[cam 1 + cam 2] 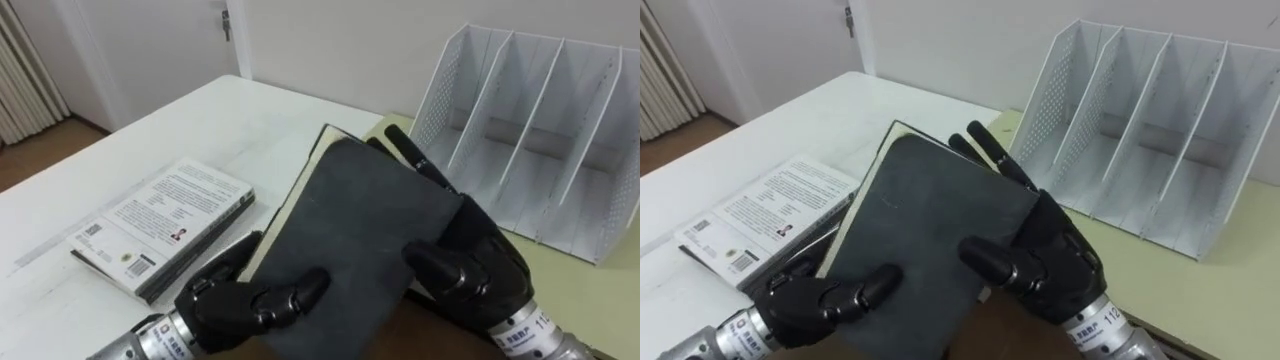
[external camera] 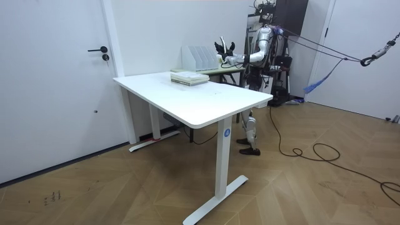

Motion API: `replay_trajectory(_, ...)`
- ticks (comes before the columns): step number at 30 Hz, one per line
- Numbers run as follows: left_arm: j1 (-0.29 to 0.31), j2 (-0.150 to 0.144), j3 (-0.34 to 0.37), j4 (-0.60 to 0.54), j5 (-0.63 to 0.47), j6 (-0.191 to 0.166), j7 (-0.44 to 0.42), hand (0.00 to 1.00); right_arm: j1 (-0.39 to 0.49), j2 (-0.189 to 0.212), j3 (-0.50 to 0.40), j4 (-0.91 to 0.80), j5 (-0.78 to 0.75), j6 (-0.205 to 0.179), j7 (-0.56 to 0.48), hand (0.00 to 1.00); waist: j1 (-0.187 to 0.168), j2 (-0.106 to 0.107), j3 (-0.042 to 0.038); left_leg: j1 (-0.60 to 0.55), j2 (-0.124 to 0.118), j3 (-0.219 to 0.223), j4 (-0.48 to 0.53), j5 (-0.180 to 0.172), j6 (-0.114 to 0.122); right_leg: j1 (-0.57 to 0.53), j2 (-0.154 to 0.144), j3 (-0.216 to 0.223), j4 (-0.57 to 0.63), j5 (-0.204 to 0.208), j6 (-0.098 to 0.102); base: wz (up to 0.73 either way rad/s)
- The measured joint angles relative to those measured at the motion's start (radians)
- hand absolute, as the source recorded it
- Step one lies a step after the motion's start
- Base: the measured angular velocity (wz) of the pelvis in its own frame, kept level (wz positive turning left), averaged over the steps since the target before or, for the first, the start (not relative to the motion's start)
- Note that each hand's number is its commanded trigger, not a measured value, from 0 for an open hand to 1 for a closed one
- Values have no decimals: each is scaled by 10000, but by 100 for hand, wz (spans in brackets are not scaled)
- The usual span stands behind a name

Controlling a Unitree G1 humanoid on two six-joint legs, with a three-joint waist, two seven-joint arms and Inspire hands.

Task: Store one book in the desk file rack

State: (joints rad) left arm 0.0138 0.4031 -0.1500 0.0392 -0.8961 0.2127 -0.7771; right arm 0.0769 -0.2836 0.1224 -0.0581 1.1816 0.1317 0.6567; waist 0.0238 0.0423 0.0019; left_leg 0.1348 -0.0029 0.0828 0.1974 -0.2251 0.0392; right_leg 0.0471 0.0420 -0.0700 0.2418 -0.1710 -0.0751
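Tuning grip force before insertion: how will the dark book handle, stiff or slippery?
Probably stiff: the dark book looks flat though left hand and right hand pinch only its sides. Matte cover, likely not slippery. Slim, so it may lean in the wide-slotted file rack.

A white worktop [image 1: 240, 115] carries a small stack of pale-covered books [image 1: 165, 225], lying flat. Nearby stands a shut white door [image 2: 56, 94] with a dark handle [image 2: 98, 50].
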Motion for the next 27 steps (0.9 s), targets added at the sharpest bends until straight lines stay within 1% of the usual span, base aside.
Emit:
replay_trajectory(2, -22, 234, -98, -3, -105, -3, -15, 100, 1, -186, 310, -1, 70, -13, -5, 0, -1, -4, -4, -90, -3, 0, 17, 0, 0, -149, -4, 1, 36, 1, -1, 0)
replay_trajectory(3, -21, 262, -111, -2, -104, -3, -14, 100, 3, -253, 367, -1, 69, -9, -10, 7, 4, -5, -4, -102, -4, 0, 18, 0, 0, -167, -6, 1, 42, 2, -1, 0)
replay_trajectory(4, -22, 282, -118, -5, -104, -3, -16, 100, 3, -372, 474, -1, 77, -16, -10, 50, 8, -20, -7, -129, -5, 2, 27, 0, 0, -212, -7, 2, 69, 1, -1, 0)
replay_trajectory(5, -22, 291, -117, -12, -104, -4, -18, 100, 3, -415, 533, -1, 87, -33, -10, 66, 21, -33, -19, -167, -5, 4, 47, 0, 0, -277, -7, 2, 73, 1, -1, 0)
replay_trajectory(6, -22, 337, -117, -28, -100, -9, -41, 100, 4, -421, 610, 0, 40, -77, -4, 100, 59, -68, -13, -211, -3, -3, 60, 0, 0, -281, -7, 3, 102, 2, -2, 0)
replay_trajectory(7, -21, 386, -117, -27, -95, -11, -63, 100, 8, -427, 688, 6, -29, -98, -4, 100, 67, -94, 4, -218, -2, -7, 60, 0, 0, -286, -4, 4, 125, 2, -2, 0)
replay_trajectory(9, -22, 507, -117, -64, -96, -28, -132, 100, 9, -530, 921, 8, -35, -138, 30, 100, 56, -98, 4, -253, -4, -12, 63, 0, 0, -290, -9, -6, 95, 1, -1, 0)
replay_trajectory(11, -31, 716, -135, -80, -98, -97, -235, 100, 12, -744, 1143, 43, -78, -215, 242, 100, 39, -98, 4, -297, -9, -28, 65, -1, 0, -287, -27, -74, -5, 5, 4, 6)
replay_trajectory(13, -31, 828, -134, -85, -93, -129, -339, 100, 24, -790, 1168, 55, -264, -213, 352, 100, 14, -134, 16, -302, -8, -26, 64, 0, 0, -286, -38, -112, -10, 6, 4, 6)
replay_trajectory(17, -31, 802, -224, -142, 113, -150, -577, 100, 23, -781, 1182, 103, -530, -206, 568, 100, 43, -202, 23, -321, -6, -13, 71, 0, 1, -276, -45, -130, -20, 6, 4, 2)
replay_trajectory(20, -31, 822, -226, -279, 275, -174, -601, 100, 23, -790, 1202, 152, -526, -206, 673, 100, 78, -239, 45, -346, 11, 123, 77, 0, 0, -289, -42, -128, -10, 7, 5, 0)
replay_trajectory(22, -31, 791, -327, -448, 274, -174, -592, 100, 22, -789, 1202, 151, -526, -241, 775, 100, 71, -243, 48, -347, 31, 259, 79, 0, 0, -279, -45, -124, 1, 7, 6, 0)
replay_trajectory(24, -31, 775, -419, -543, 260, -174, -602, 100, 29, -790, 1199, 153, -517, -255, 976, 100, 73, -243, 48, -347, 37, 283, 79, 0, 0, -277, -43, -123, 4, 8, 7, 0)
replay_trajectory(27, -31, 787, -473, -585, 255, -174, -578, 100, 22, -797, 1211, 154, -521, -264, 999, 100, 81, -239, 50, -344, 45, 284, 78, 0, 0, -277, -37, -123, 14, 8, 6, 0)
